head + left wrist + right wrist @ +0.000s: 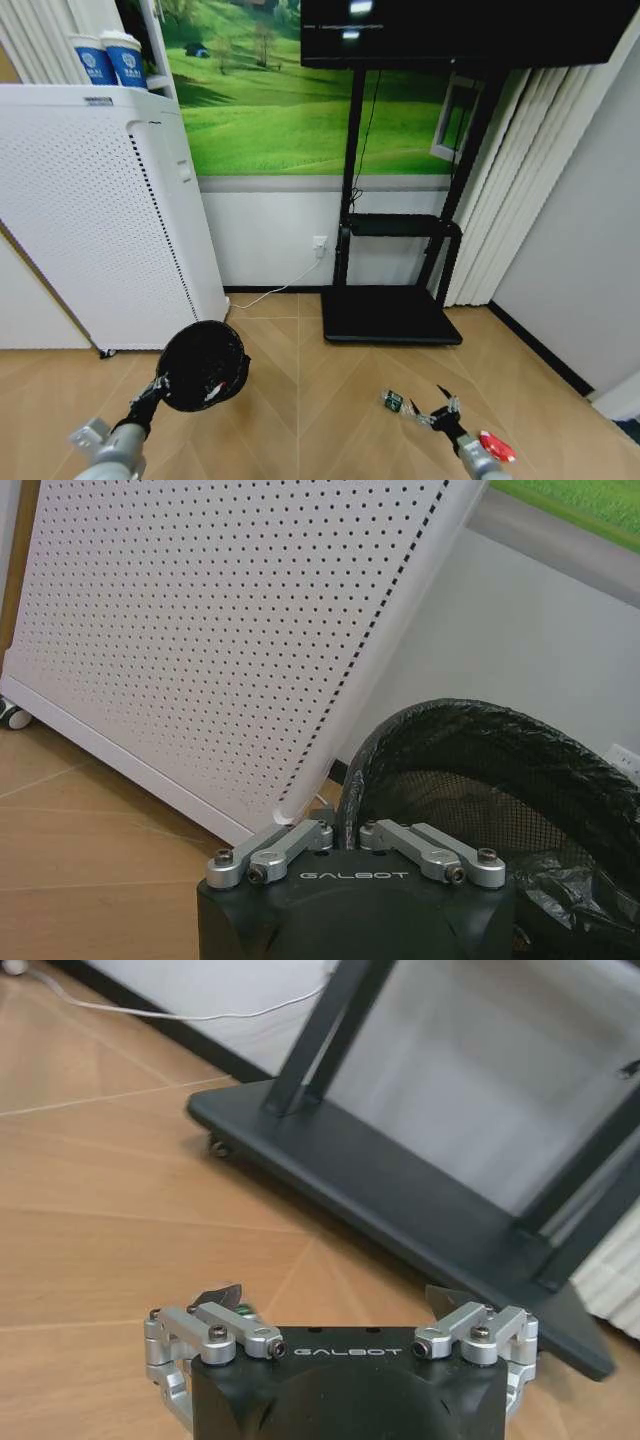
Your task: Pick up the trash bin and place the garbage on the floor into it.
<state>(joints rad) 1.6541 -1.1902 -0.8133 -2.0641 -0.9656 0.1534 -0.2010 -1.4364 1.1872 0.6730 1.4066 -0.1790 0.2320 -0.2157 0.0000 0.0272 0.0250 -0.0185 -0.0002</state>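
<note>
Left gripper (342, 832): fingertips hidden behind trash bin (480, 770) rim & own housing; grip on rim presumed closed, pads unseen.
Trash bin, left wrist view: lower & far side cut by frame edge.
Trash bin contents (215, 389): pale speck in liner, too small to ID.
Right gripper (335, 1305): fingertips only partly visible above housing.
Clear plastic bottle with green label: mostly hidden behind right gripper finger in right wrist view.
Red scrap (496, 446): partly covered by right arm.
TV (470, 30): top cut off.
</note>
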